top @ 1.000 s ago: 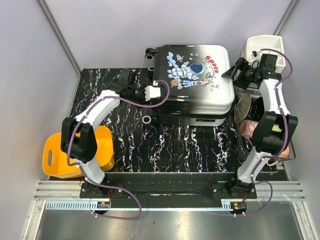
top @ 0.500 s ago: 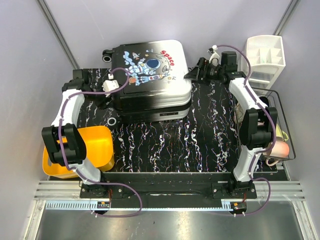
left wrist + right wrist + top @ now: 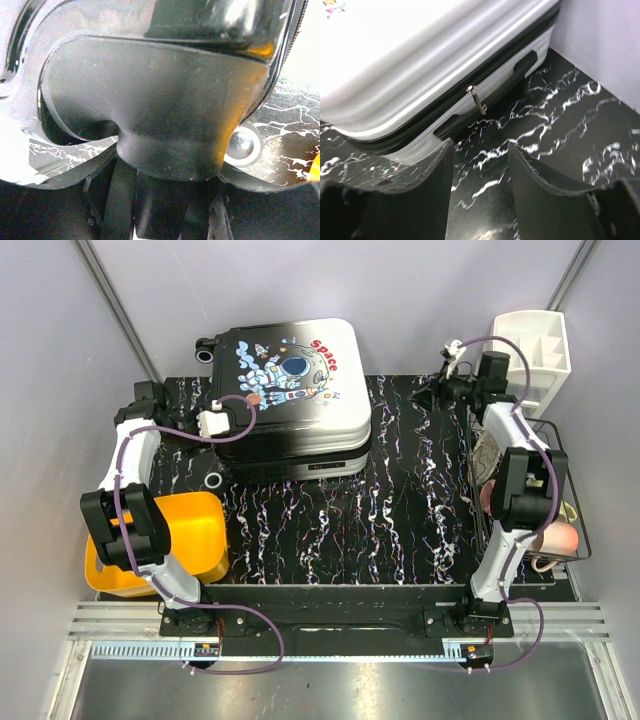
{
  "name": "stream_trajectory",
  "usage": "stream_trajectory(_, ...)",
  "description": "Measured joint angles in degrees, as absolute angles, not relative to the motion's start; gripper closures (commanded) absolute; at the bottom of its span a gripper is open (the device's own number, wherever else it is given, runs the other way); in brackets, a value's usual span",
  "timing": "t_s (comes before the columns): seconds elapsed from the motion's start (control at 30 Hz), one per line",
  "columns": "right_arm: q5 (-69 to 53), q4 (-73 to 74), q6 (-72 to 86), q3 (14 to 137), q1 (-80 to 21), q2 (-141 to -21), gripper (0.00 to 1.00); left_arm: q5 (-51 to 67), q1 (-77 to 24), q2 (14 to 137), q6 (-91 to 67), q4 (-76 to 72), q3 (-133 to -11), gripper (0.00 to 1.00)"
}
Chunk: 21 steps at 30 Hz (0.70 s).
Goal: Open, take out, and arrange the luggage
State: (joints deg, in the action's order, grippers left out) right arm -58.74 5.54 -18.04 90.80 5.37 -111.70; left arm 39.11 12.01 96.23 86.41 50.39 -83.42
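The luggage (image 3: 290, 390) lies flat at the back left of the table, astronaut panel up, closed. My left gripper (image 3: 222, 430) is at its left end, between the two wheels. In the left wrist view the black wheel housing (image 3: 165, 100) fills the frame, and a dark wheel sits between my fingers (image 3: 165, 200), which are closed on it. My right gripper (image 3: 428, 395) is open and empty, hovering over the table to the right of the luggage. The right wrist view shows its gap (image 3: 480, 147), the luggage's side (image 3: 420, 65), its handle (image 3: 490, 95) and a zipper pull (image 3: 477, 100).
A yellow-orange bin (image 3: 150, 545) sits at the front left. A white compartmented organizer (image 3: 530, 350) stands at the back right. A wire basket (image 3: 583, 540) with several items is along the right edge. Walls are close behind the luggage.
The luggage has slid left and turned a little with my left gripper. My right gripper came in towards it, then drew back to the right.
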Motion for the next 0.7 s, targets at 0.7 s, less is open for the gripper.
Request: stream_trajectory(0.7,-59.7,2.0,-46.4,102.9,-5.3,-132.2,0.46,39.1,12.1,96.2,88.3,50.6,-83.4,0.93)
